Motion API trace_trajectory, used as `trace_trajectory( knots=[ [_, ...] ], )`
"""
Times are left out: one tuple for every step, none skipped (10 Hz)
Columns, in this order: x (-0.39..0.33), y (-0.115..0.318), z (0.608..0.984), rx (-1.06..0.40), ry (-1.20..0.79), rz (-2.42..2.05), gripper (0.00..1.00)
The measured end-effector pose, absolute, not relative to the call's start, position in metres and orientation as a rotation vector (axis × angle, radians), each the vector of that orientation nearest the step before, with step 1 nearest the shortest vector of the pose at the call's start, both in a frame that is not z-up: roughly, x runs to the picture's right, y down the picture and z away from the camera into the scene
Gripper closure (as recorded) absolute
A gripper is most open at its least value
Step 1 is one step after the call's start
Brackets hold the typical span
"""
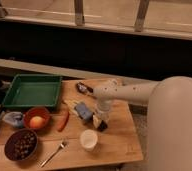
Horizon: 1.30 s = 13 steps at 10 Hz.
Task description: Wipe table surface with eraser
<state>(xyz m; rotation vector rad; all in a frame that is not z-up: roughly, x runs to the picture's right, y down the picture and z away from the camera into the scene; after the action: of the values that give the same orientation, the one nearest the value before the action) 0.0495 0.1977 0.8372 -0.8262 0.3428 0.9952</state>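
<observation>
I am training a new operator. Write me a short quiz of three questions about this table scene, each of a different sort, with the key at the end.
1. Multiple choice. Where is the gripper?
A) inside the green tray
B) down at the table surface, just right of the blue-grey block
C) above the fork

2. True or false: the red pepper lies between the red bowl and the blue-grey block.

3. Fill the gap: the small black eraser sits on the table right at the tip of the ____.

Key: 1 B; 2 true; 3 gripper.
</observation>
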Motion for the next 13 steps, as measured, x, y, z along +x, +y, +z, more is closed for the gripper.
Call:
trace_trajectory(
  knots=[
    [0.052, 0.196, 0.836, -0.819, 0.345, 1.003, 0.76],
    [0.056, 0.195, 0.836, -0.812, 0.346, 1.014, 0.84],
    [0.063, 0.188, 0.833, -0.795, 0.34, 1.033, 0.95],
    [0.07, 0.184, 0.83, -0.783, 0.339, 1.048, 0.99],
    [0.078, 0.178, 0.828, -0.769, 0.336, 1.067, 1.0],
    [0.087, 0.174, 0.825, -0.76, 0.335, 1.09, 1.0],
    [0.1, 0.169, 0.825, -0.75, 0.339, 1.12, 1.0],
    [0.105, 0.165, 0.826, -0.745, 0.344, 1.131, 1.0],
    [0.11, 0.158, 0.829, -0.738, 0.355, 1.13, 1.0],
    [0.111, 0.15, 0.834, -0.734, 0.369, 1.123, 1.0],
    [0.111, 0.146, 0.838, -0.731, 0.379, 1.116, 1.0],
    [0.107, 0.142, 0.842, -0.729, 0.383, 1.102, 1.0],
    [0.101, 0.143, 0.843, -0.735, 0.385, 1.085, 1.0]
  ],
)
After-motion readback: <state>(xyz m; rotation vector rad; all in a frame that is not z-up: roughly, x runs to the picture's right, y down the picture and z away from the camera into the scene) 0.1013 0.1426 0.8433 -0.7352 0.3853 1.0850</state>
